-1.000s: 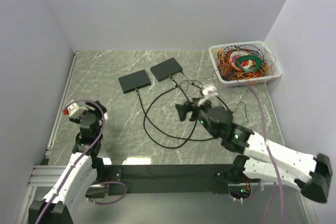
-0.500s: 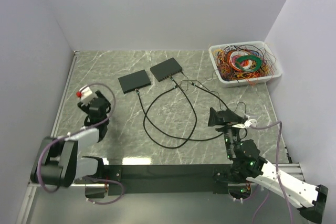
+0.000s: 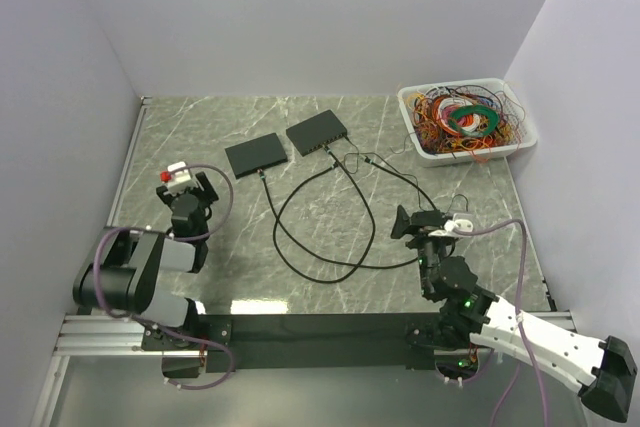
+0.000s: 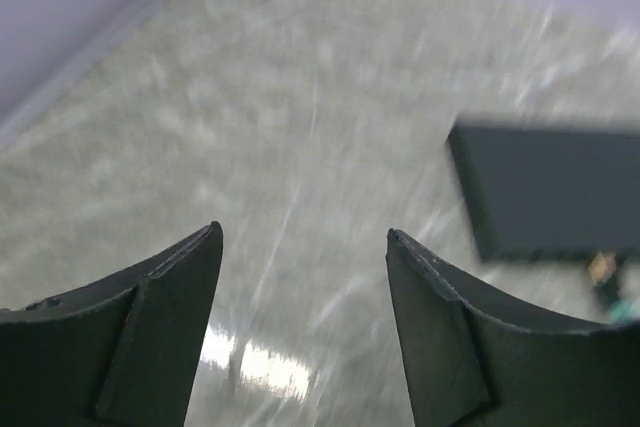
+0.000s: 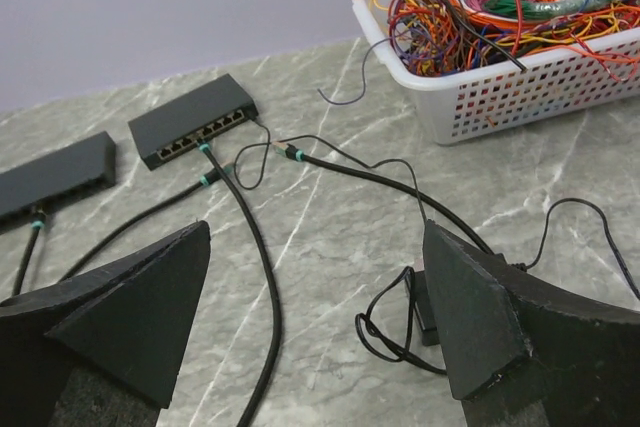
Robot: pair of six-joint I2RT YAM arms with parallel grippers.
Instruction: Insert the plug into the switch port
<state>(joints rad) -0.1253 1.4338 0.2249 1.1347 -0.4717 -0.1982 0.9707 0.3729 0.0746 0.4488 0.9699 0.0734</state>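
Observation:
Two black switches lie at the back of the table, one (image 3: 255,155) on the left and one (image 3: 317,132) on the right, each with a black cable plugged in. In the right wrist view the right switch (image 5: 195,122) shows its port row, and a loose plug (image 5: 288,152) with a teal band lies on the table just right of it, also seen from above (image 3: 371,159). My right gripper (image 3: 412,222) (image 5: 315,237) is open and empty, well short of the plug. My left gripper (image 3: 190,197) (image 4: 303,235) is open and empty, with the left switch (image 4: 550,187) blurred ahead to the right.
A white basket (image 3: 520,142) (image 5: 520,97) of tangled coloured wires stands at the back right. Black cables loop across the middle (image 3: 300,247). A small black adapter (image 5: 425,307) with a thin cord lies by my right finger. Walls close in on three sides.
My right arm has pulled back from the table's middle toward the near right. My left arm has swung down and forward on the left, and its view is motion-blurred.

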